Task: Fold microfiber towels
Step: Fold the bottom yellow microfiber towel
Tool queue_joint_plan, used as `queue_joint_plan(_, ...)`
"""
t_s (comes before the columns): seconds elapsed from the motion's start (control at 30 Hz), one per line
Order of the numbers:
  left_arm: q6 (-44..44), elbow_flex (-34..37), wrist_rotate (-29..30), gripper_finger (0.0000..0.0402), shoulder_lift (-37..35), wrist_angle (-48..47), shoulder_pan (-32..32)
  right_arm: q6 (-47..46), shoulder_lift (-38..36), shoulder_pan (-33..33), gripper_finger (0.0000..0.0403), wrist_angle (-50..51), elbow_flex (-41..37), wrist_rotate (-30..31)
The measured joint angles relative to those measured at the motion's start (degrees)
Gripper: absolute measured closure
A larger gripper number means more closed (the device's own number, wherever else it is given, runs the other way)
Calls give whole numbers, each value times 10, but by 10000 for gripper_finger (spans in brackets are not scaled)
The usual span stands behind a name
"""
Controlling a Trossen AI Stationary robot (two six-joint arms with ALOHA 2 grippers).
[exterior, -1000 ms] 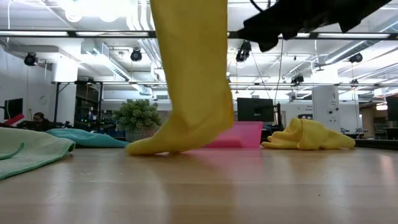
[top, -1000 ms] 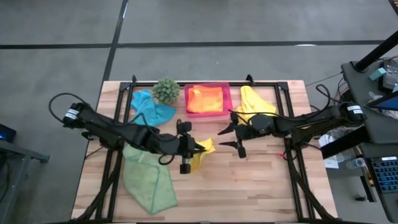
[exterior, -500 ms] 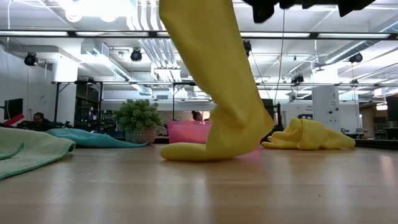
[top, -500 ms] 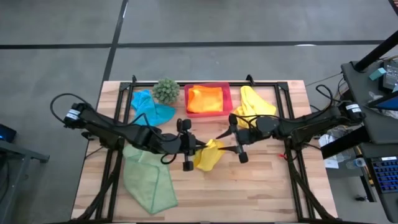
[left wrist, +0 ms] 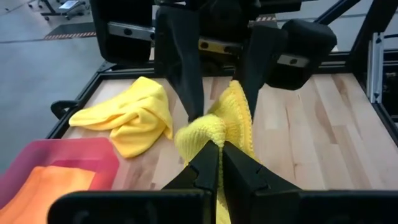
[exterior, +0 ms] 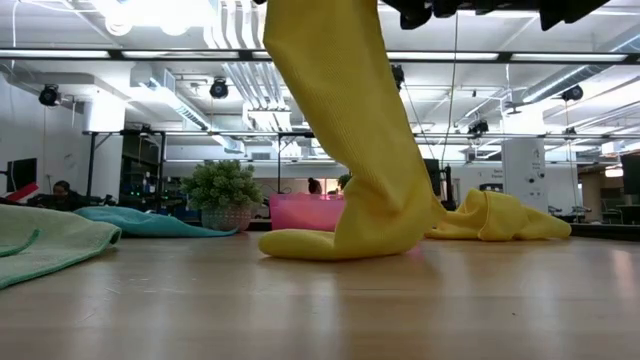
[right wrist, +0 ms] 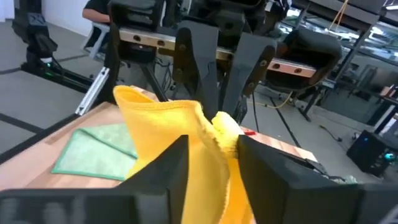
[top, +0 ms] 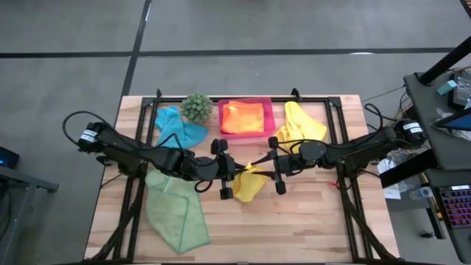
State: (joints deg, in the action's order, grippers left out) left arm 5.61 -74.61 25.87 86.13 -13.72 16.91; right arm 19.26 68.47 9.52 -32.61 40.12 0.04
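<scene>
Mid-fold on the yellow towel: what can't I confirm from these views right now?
- Right gripper: its fingers flank the yellow towel, but the right wrist view shows no contact; the cloth covers it.
- Low view: both grippers are cut off by the top edge.
- High view: the towel's held edge is hidden under the left gripper and right gripper.
- Orange towel: folds too small in the high view.

- Grey concrete floor [top: 66,44] surrounds my wooden tabletop [top: 309,221].
- Ceiling strip lights [exterior: 60,54], exposed ducts [exterior: 235,80].
- Desk [top: 441,96] at right.
</scene>
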Motion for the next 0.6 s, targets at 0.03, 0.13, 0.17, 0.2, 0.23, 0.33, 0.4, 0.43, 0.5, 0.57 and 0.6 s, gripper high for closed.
queue_joint_plan(0.03, 0, 0, 0, 402, 0, 0, 0, 1, 0, 0, 299, 0, 0, 1)
queue_joint_plan(0.13, 1, 0, 5, 402, 0, -3, -1, 4, -1, 0, 338, -1, 0, 0)
queue_joint_plan(0.17, 2, 0, 10, 402, 0, -4, -2, 8, -1, 0, 351, -1, 0, 0)
queue_joint_plan(0.2, 6, 0, 16, 402, 0, -6, -2, 10, -1, 0, 364, -1, 0, 0)
queue_joint_plan(0.23, 13, 0, 19, 401, 0, -9, -4, 10, -1, 0, 377, -2, 0, 0)
queue_joint_plan(0.33, 18, 0, 21, 401, 0, -10, -7, 9, -1, 0, 391, -3, 0, 0)
queue_joint_plan(0.4, 23, 0, 21, 401, 0, -10, -8, 8, -2, 0, 393, -3, 0, 1)
queue_joint_plan(0.43, 27, 0, 21, 401, 0, -10, -8, 8, -2, 0, 393, -3, 0, 1)
queue_joint_plan(0.5, 30, 0, 24, 401, 0, -11, -8, 9, -2, 0, 394, -3, 0, 1)
queue_joint_plan(0.57, 31, 0, 45, 401, 0, -17, -8, 9, -4, 0, 394, -1, 0, 2)
queue_joint_plan(0.6, 32, 0, 62, 401, 0, -21, -8, 9, -5, 0, 394, 2, 0, 6)
